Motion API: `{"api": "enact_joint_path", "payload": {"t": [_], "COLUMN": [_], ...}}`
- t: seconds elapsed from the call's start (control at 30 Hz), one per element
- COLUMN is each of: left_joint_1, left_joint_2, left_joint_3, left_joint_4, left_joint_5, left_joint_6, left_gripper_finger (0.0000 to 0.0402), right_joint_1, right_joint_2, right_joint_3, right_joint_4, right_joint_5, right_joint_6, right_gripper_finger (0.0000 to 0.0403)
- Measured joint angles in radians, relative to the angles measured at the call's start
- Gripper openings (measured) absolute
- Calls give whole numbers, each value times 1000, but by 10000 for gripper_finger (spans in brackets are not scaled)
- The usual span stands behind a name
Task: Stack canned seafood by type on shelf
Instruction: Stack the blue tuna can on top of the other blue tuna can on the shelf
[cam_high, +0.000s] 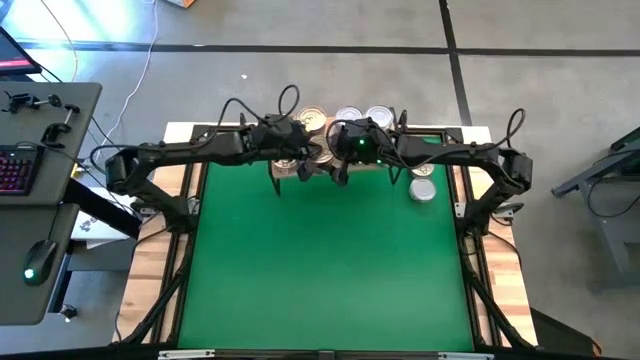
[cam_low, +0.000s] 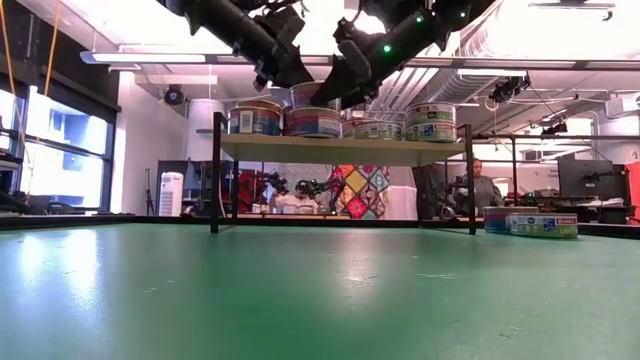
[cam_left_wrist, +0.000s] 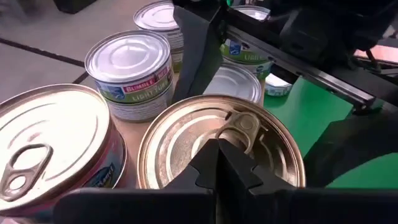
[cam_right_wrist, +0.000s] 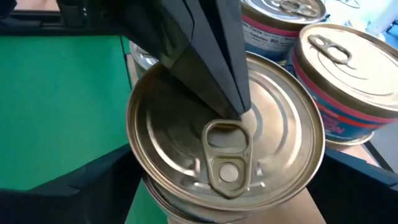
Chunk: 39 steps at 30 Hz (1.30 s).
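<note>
The shelf (cam_low: 345, 150) stands at the table's far edge on thin black legs and carries several tins. A gold-lidded tin (cam_right_wrist: 186, 124) sits on top of another tin (cam_low: 312, 123) near the shelf's middle. My right gripper (cam_right_wrist: 227, 165) straddles this top tin, wide open. My left gripper (cam_left_wrist: 219, 168) is shut, with its tips on the same tin's lid. A second gold-lidded tin (cam_left_wrist: 50, 143) and silver-lidded tins (cam_left_wrist: 127, 59) stand beside it on the board. Two more tins (cam_high: 423, 188) rest on the green table to the right of the shelf. My left gripper presses its shut fingertips (cam_right_wrist: 239, 102) down on the gold lid, beside the pull ring (cam_left_wrist: 242, 124), slanting down from above. My right gripper has the top tin between its two open fingers, one on each side. The tin sits upright on the tin below it (cam_right_wrist: 186, 214).
The two arms meet close together over the shelf (cam_high: 320, 160). The green table (cam_high: 330, 260) stretches toward the near edge in front of the shelf. A desk with keyboard and mouse (cam_high: 30, 170) stands left of the table. People sit in the room behind (cam_low: 300, 200).
</note>
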Motion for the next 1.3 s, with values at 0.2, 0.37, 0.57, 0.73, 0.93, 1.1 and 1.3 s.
{"api": "enact_joint_path", "payload": {"t": [0.2,0.37,0.57,0.73,0.93,1.1,1.3], "left_joint_1": [14,18,19,21,22,24,30], "left_joint_2": [24,25,35,41,42,42,38], "left_joint_3": [3,3,2,1,1,0,0], "left_joint_4": [-2,-9,-24,-27,-29,-30,-31], "left_joint_5": [3,7,4,-1,-3,-16,-35], "left_joint_6": [-7,-8,-8,-8,-7,1,5], "left_gripper_finger": [0,0,0,0,0,0,0], "right_joint_1": [0,1,2,3,11,83,243], "right_joint_2": [-5,-25,-49,-75,-172,-294,-431], "right_joint_3": [0,-2,-2,4,3,2,2], "right_joint_4": [-6,-7,-24,-37,-79,-165,-296], "right_joint_5": [22,36,39,44,134,247,341], "right_joint_6": [-2,-12,-12,-17,-18,-16,50], "right_gripper_finger": [396,397,397,397,397,397,397]}}
